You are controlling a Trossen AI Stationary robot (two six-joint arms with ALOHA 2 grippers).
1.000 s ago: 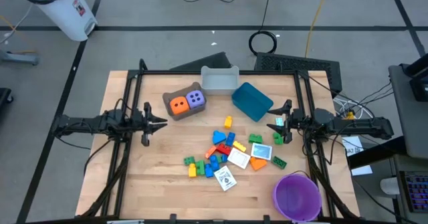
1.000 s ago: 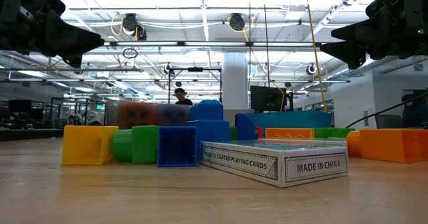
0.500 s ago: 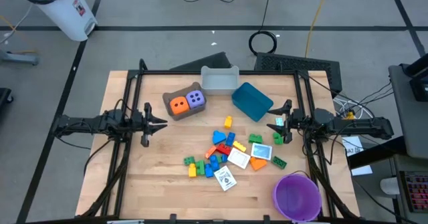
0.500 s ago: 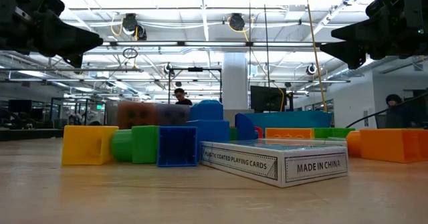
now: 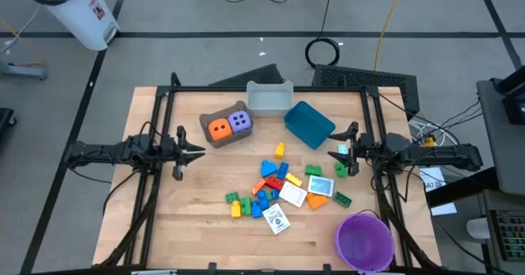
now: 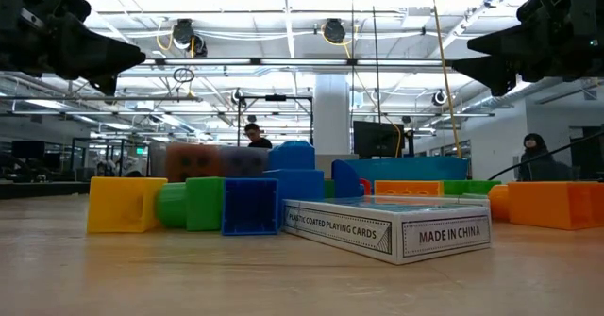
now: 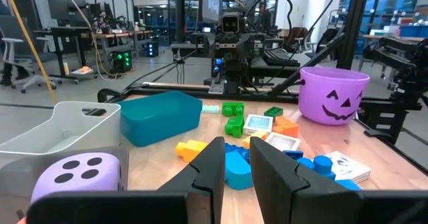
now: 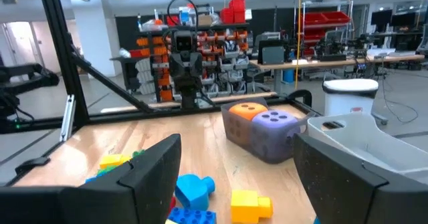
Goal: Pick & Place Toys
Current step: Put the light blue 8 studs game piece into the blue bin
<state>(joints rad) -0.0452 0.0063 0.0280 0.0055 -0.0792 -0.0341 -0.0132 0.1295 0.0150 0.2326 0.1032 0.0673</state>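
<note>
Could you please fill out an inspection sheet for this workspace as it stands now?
Surface: wooden table, dry, bare along the near edge.
Job's things: orange die and purple die sit in the brown bin; loose bricks and white cards lie mid-table.
Clutter: grey bin, blue bin upright, purple bowl at the near right corner.
Grippers: left gripper hangs at the left side, fingers nearly together, empty; right gripper at the right side, fingers wide apart, empty.
Cables: coil on the floor behind the table.
Surroundings: white waste bin; a person far behind.
</note>
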